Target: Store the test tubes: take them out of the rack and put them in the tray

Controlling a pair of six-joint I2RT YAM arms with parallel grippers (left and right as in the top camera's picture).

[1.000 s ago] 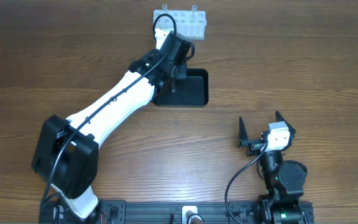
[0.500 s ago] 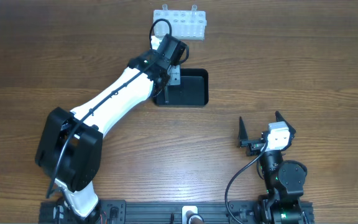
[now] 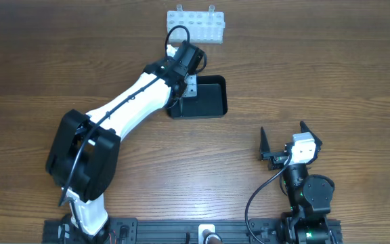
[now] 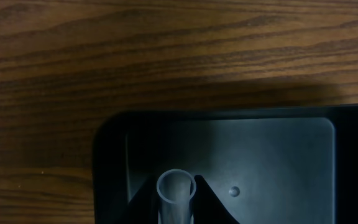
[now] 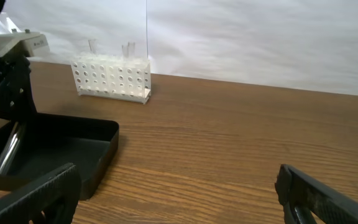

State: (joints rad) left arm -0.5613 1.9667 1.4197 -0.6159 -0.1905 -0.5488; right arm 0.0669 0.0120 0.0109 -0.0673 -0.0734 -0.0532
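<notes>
My left gripper (image 4: 176, 204) is shut on a clear test tube (image 4: 176, 190), holding it above the floor of the black tray (image 4: 272, 155) near one corner. From above, the left gripper (image 3: 184, 96) sits over the left part of the tray (image 3: 212, 98). The white rack (image 3: 196, 26) stands beyond the tray at the table's far edge with two tubes (image 5: 129, 48) sticking up from it. In the right wrist view the held tube (image 5: 6, 150) slants down into the tray (image 5: 98, 152). My right gripper (image 3: 286, 144) rests open near its base, with nothing in it.
The wooden table (image 3: 330, 74) spreads bare to the right of the tray and between the two arms. A white wall stands behind the rack (image 5: 112, 78).
The left arm's wrist has moved lower over the tray with the tube, and its elbow has swung inward. The right arm has not moved.
</notes>
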